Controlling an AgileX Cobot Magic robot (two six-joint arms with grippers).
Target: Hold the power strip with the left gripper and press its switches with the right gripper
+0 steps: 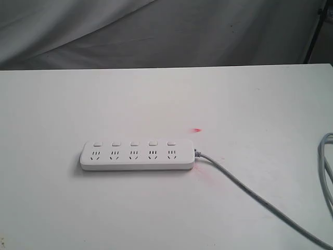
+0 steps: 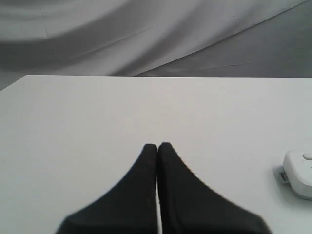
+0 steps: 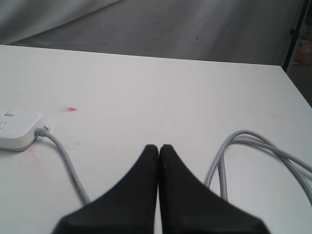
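Grey cord (image 1: 250, 190) trails off lower right; the power strip (image 1: 136, 155) lies flat mid-frame on the desk (image 1: 52, 104), untouched. Both the left end effector (image 2: 157, 145) and right end effector (image 3: 158, 146) are pinched closed, empty. Probably best: left opens, pins one end firmly, then right taps the switches (image 1: 133, 143).

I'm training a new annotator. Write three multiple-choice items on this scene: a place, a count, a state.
1. In the exterior view, the grey cord leaves the power strip at its: A right end; B left end; C middle.
2. Its switches number: A three; B five; C seven.
3. The left gripper is: A open; B shut on the strip; C shut, empty.
Answers: A, the cord exits rightward; B, five buttons sit in one row; C, its fingers touch with nothing between.
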